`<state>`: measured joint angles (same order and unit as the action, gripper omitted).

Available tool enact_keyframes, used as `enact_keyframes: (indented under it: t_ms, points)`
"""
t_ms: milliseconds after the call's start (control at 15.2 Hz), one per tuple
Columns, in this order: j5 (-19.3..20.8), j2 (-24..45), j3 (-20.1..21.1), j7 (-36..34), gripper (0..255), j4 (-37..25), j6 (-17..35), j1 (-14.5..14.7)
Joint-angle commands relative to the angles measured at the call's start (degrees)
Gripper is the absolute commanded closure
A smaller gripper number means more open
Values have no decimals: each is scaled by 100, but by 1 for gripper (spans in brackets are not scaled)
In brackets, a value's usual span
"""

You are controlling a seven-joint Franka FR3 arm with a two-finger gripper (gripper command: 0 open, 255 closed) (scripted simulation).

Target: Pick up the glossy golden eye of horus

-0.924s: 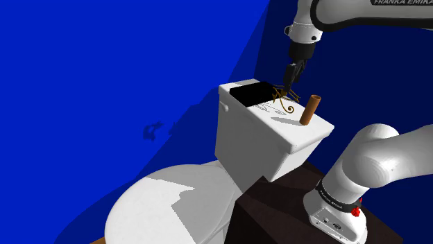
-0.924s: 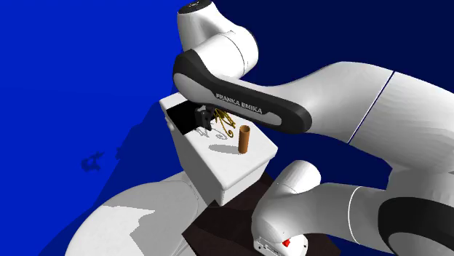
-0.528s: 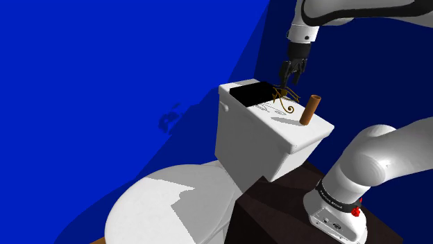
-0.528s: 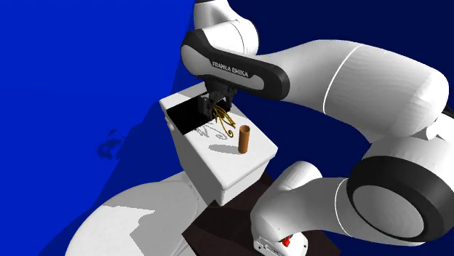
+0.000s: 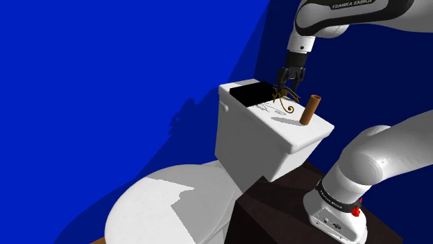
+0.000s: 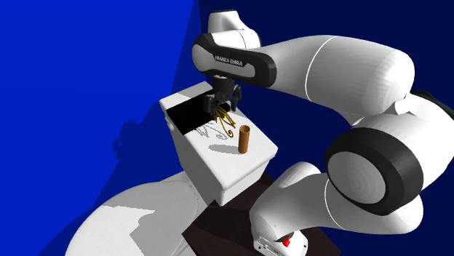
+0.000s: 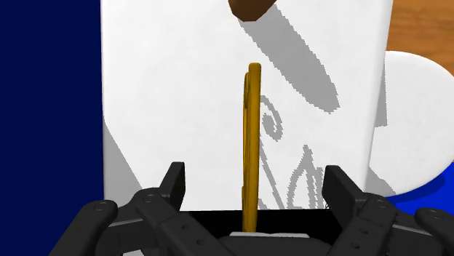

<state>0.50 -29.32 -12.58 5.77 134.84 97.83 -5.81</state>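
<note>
The golden eye of horus (image 5: 286, 102) stands upright on the white toilet tank lid (image 5: 277, 132), beside a black patch (image 5: 252, 93) at the lid's far end. My gripper (image 5: 286, 86) hangs just over it, pointing down. In the second exterior view the gripper (image 6: 222, 108) sits at the top of the golden eye of horus (image 6: 226, 121). The wrist view shows the eye of horus (image 7: 252, 138) edge-on, midway between my open gripper (image 7: 256, 180) fingers, which stand well apart and do not touch it.
A brown upright cylinder (image 5: 310, 109) stands on the lid close to the eye, toward the shoulder view's right; it is also seen as the brown cylinder (image 6: 245, 138). Below the tank lies the white toilet seat (image 5: 166, 208). The dark stand (image 5: 277, 208) and blue walls surround it.
The arm's forearm and wrist have swung round, bringing the gripper more upright over the eye of horus. The eye and the cylinder have not moved.
</note>
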Motion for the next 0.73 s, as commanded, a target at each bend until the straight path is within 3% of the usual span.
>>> enact_keyframes:
  t_ms: [0, 132, 198, 660]
  points:
    - [-1, 35, -12, 9, 0, 124, 160, -1]
    - [0, 41, -15, 13, 0, 165, 206, -2]
    - [-3, 41, -12, 8, 255, 157, 199, 0]
    - [-5, 46, -9, 4, 255, 150, 197, 3]
